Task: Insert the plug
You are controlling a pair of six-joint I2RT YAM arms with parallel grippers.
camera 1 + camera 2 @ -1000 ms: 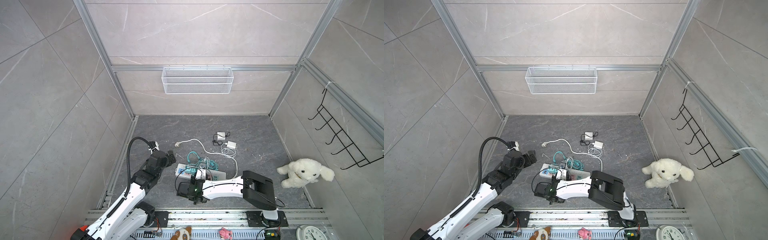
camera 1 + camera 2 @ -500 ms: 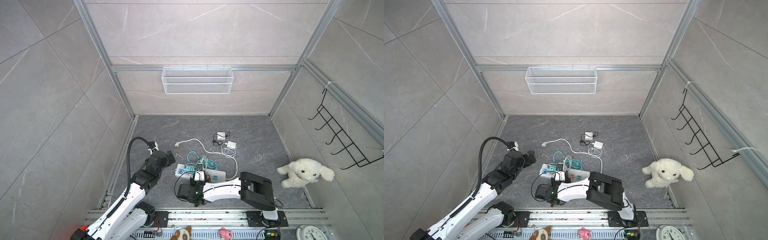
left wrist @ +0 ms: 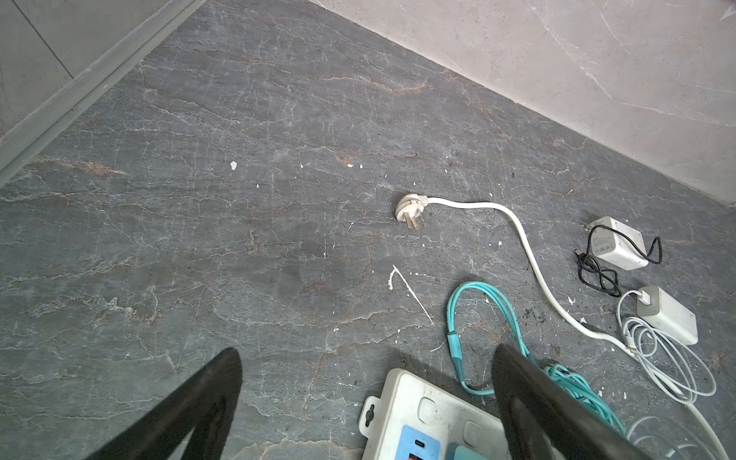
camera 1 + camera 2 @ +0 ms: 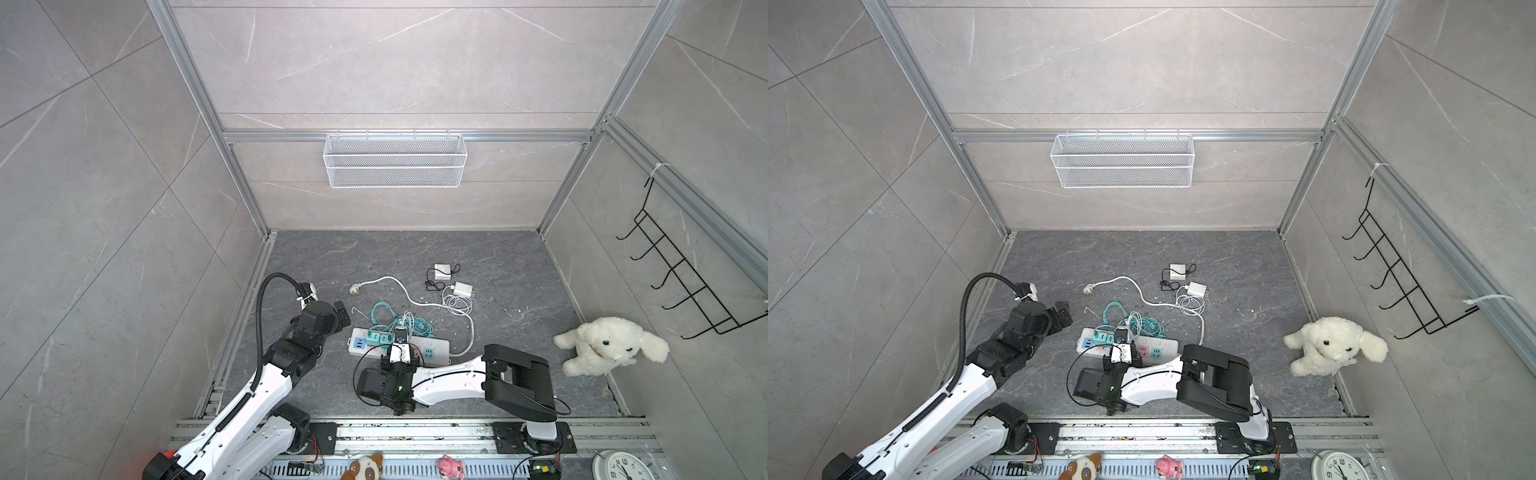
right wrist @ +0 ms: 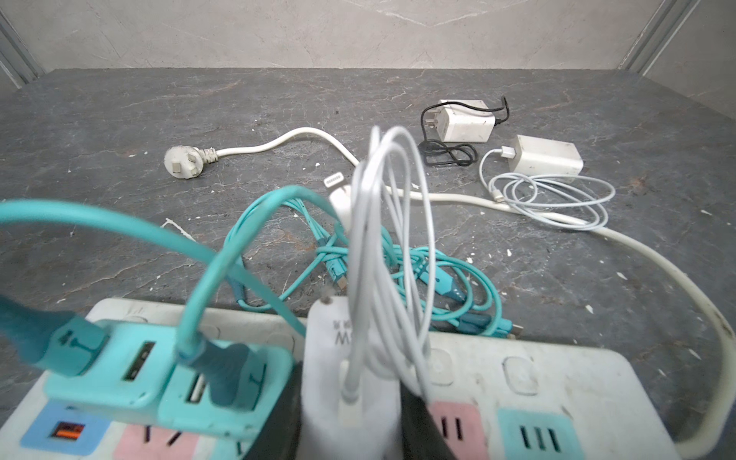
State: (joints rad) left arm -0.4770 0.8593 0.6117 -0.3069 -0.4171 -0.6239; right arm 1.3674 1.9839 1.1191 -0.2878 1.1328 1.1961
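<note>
The right claw point(image 5: 350, 376) stays clamped on the white charger point(image 5: 322, 358). Over the last second it has shifted only slightly above the strip point(image 4: 432, 351), holding the charger between the teal adapters point(image 5: 159, 370) and the pink socket point(image 5: 458, 426), so I judge the plug lined up but not yet seated. The left claw point(image 3: 364, 356) hangs spread apart and idle off the strip's end, and well behind the strip the wall basket point(image 4: 395, 166) shows nothing inside.
</note>
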